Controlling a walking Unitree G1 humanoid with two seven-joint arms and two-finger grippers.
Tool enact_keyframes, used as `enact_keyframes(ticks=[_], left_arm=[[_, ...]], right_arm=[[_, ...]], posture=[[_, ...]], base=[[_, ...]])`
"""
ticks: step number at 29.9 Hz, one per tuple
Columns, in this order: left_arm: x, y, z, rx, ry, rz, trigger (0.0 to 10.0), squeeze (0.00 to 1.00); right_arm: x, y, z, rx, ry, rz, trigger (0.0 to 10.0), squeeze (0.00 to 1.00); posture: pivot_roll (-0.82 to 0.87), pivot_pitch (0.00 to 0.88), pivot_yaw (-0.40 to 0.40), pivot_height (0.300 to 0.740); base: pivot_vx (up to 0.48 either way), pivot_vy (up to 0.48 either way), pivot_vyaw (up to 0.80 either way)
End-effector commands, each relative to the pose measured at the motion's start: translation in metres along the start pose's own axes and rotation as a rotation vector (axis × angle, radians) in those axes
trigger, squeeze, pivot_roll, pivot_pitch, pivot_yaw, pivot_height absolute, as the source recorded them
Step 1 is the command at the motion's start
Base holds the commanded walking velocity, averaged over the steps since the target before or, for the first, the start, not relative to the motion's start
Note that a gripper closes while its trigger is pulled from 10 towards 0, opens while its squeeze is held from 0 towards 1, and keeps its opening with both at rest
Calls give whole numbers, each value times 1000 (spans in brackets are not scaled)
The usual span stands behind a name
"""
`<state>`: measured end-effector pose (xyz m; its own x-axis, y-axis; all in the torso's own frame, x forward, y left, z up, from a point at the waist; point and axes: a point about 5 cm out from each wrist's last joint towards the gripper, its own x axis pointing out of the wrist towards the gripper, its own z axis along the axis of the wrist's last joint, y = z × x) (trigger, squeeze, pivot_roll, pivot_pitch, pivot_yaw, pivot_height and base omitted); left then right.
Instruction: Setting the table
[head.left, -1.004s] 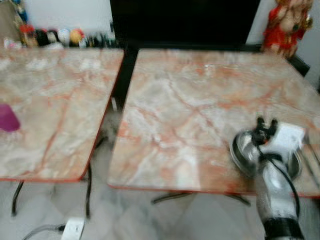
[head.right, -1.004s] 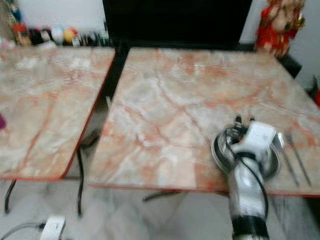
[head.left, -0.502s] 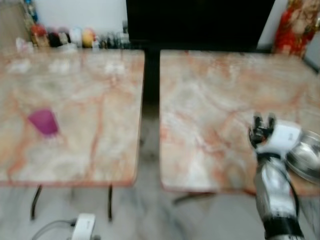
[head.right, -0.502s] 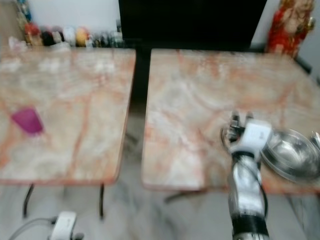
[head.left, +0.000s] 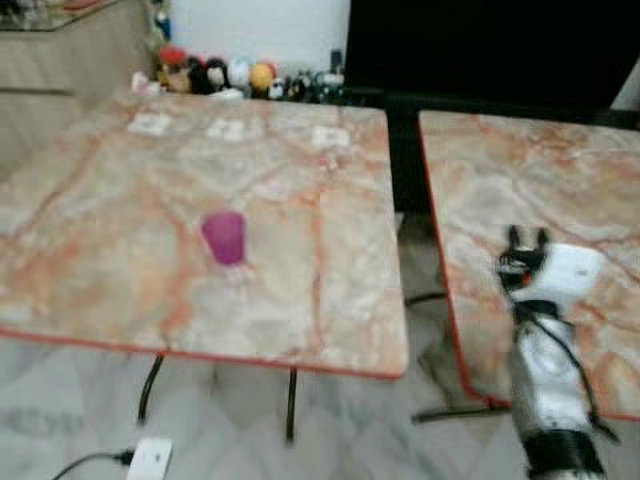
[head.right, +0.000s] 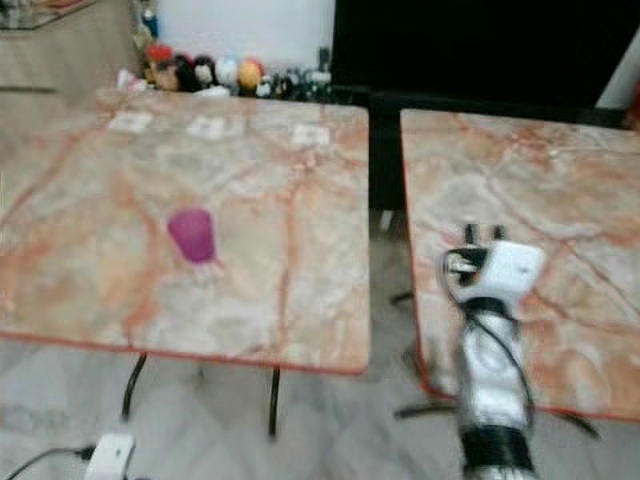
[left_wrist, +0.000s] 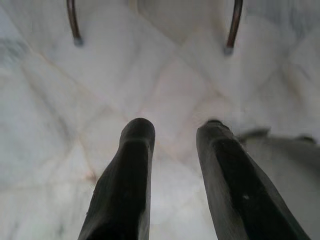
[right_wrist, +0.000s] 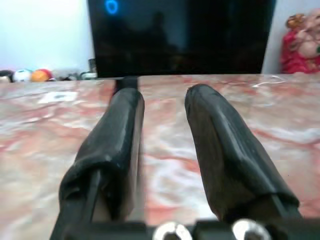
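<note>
While the head views are somewhat blurred, two marble-patterned desks with orange edging can be made out, standing side by side with a dark gap between them. On the left desk (head.left: 120, 250) stands a purple cup (head.left: 224, 237), upright, near the middle of the top and well apart from three small pale cards (head.left: 232, 128) lying toward the far edge. No writing on the cards can be read. A row of small round figures (head.left: 215, 75) sits beyond that far edge. The right hand (head.left: 527, 240) hovers over the near left part of the right desk (head.left: 540, 170), fingers apart and empty. The left hand (left_wrist: 175, 150) hangs over the pale tiled floor (left_wrist: 45, 90), fingers parted, gripping nothing. The left hand's white housing shows above the floor.
</note>
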<state>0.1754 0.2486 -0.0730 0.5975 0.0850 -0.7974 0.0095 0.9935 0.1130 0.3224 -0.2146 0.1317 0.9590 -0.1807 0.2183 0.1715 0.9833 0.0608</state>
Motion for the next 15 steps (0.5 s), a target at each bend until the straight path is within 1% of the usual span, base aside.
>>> enact_keyframes(ticks=[1,3,5,6,7,8,9,13,15], left_arm=[[0,-8,-7,-1,30,-11,10000,0],[1,-11,-6,-1,29,-14,10000,0],[1,-8,-4,-2,23,-13,10000,0],[-1,4,-3,-4,18,-4,10000,0],[-1,4,-3,-4,18,-4,10000,0],[-4,15,-3,-6,15,6,10000,0],[-5,21,-3,-7,16,12,10000,0],[-8,31,-5,-10,20,26,10000,0],[-7,28,-7,-9,24,25,10000,0]], right_arm=[[0,-10,2,-14,-2,-25,10000,0],[0,-9,2,-14,-2,-21,10000,0],[0,-9,2,-13,-2,-19,10000,0],[0,-9,2,-13,-2,-18,10000,0],[0,-9,2,-13,-2,-18,10000,0],[0,-8,2,-13,-1,-17,10000,0],[0,-8,2,-13,0,-16,10000,0],[0,-6,1,-12,1,-10,10000,0],[0,-6,1,-12,3,-9,10000,0]], posture=[[97,23,-25,740],[97,25,-25,740],[97,25,-25,740],[98,28,-26,740],[98,28,-26,740],[98,28,-26,740],[98,28,-26,740],[98,28,-26,740],[98,28,-26,740]], base=[[0,480,0],[0,480,0],[0,480,0],[0,480,0],[0,480,0],[0,480,0],[0,480,0],[0,480,0],[0,480,0]])
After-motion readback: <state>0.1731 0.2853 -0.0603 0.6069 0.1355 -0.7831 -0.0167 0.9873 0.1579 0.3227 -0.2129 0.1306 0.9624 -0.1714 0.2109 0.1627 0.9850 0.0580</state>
